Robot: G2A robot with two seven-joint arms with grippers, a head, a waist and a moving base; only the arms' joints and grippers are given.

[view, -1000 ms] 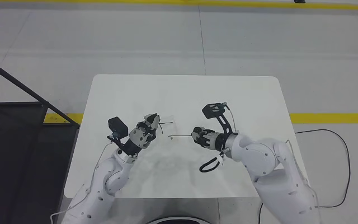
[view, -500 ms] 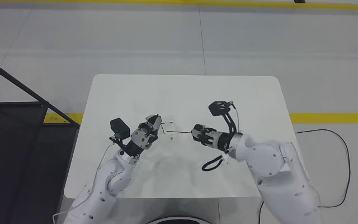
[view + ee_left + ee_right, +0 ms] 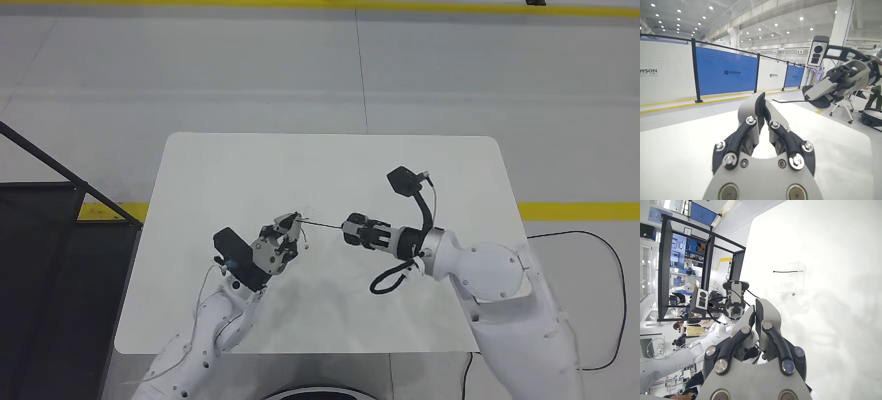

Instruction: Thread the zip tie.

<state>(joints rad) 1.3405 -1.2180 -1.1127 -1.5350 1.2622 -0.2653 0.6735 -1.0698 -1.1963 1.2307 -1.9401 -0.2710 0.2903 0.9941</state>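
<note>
The right gripper (image 3: 807, 99) has its 2 jaws closed on 1 end of the black zip tie (image 3: 789, 101). The tie's free end sticks out to the left, above the white table (image 3: 440, 170). The left gripper (image 3: 762, 99) has its jaws pressed pad to pad, and a second black zip tie is held between them. In the top view the first tie lies across the gap between the 2 grippers, its tip close to the left fingertips, near the table's middle.
</note>
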